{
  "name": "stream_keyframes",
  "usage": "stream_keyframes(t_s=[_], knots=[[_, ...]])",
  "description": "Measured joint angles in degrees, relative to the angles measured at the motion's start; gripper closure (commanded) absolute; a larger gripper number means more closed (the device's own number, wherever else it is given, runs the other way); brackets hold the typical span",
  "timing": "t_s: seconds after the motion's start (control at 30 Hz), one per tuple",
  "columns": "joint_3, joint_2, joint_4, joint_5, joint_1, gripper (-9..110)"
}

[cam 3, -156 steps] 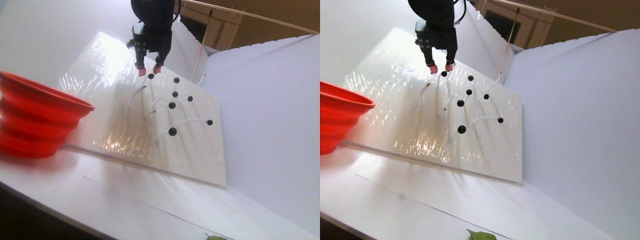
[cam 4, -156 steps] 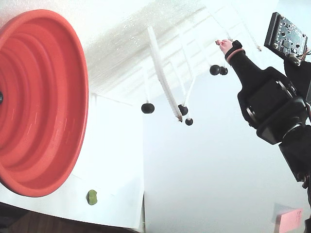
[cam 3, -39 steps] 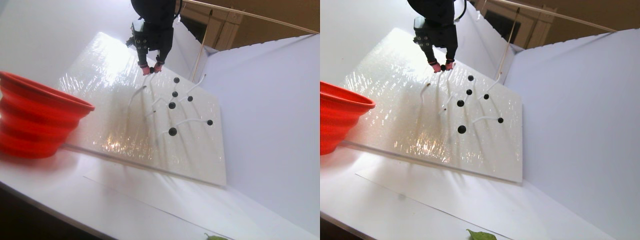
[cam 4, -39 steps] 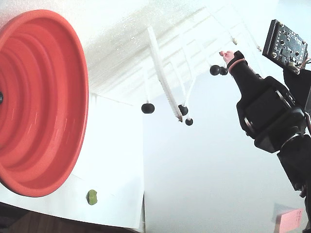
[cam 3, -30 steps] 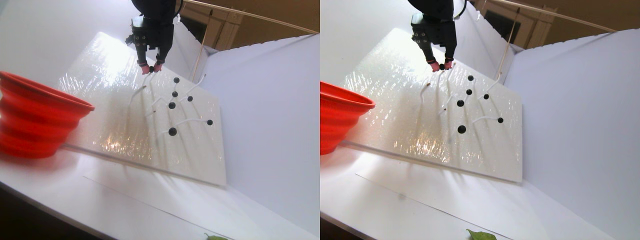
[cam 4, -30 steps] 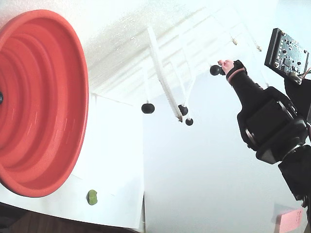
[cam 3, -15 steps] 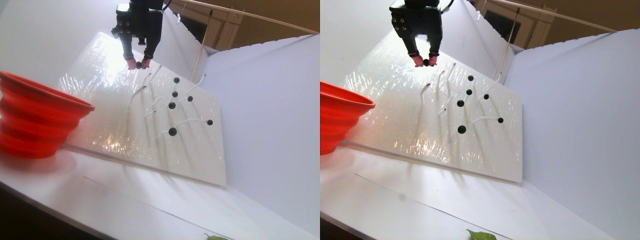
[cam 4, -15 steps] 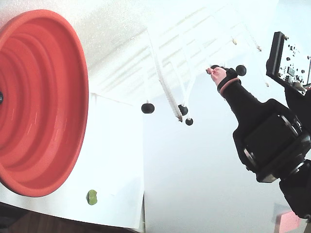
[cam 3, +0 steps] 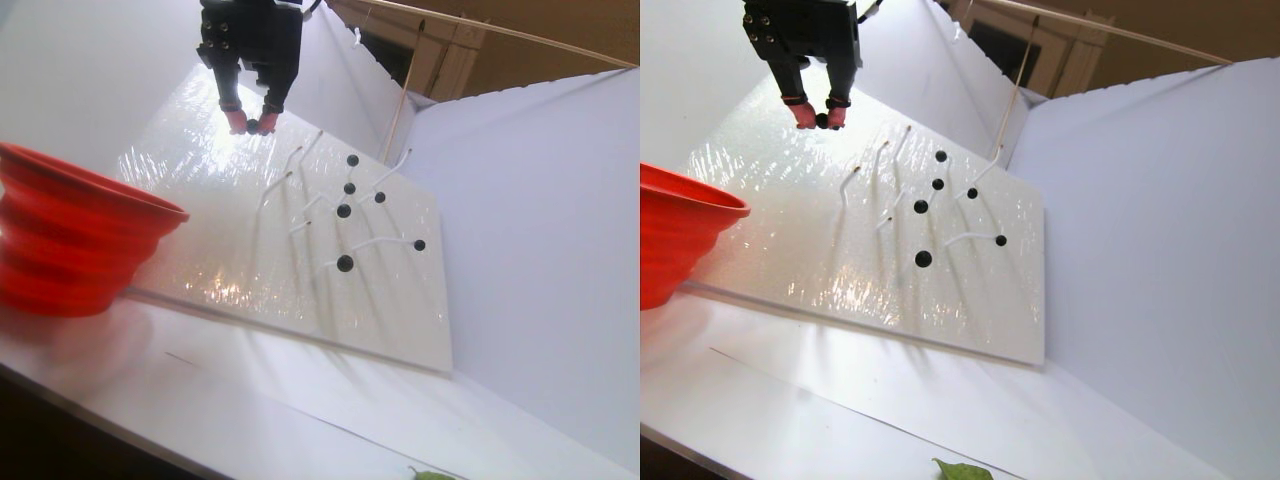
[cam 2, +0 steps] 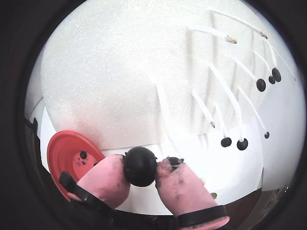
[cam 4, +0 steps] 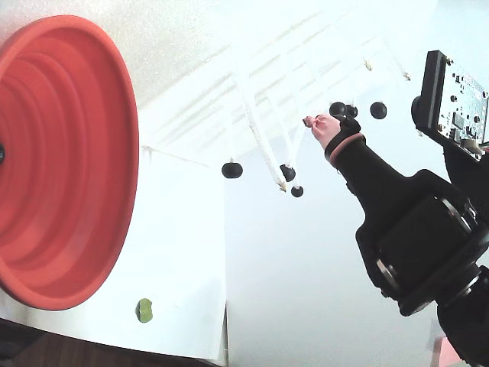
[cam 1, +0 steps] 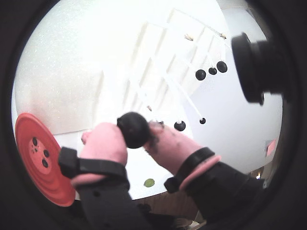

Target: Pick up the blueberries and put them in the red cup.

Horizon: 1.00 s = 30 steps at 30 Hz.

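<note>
The tool pinches one blueberry between its pink pads, held clear of the white stems, seemingly so it can be carried to the red cup. In a wrist view, three berries already lie in the cup, and six more blueberries remain on stem tips against the white board.
</note>
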Motion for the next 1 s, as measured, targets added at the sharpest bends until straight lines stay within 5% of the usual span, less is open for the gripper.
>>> stream_keyframes(t_s=[1.0], knots=[[8.3,3.1,4.4,12.7,-11.1,91]])
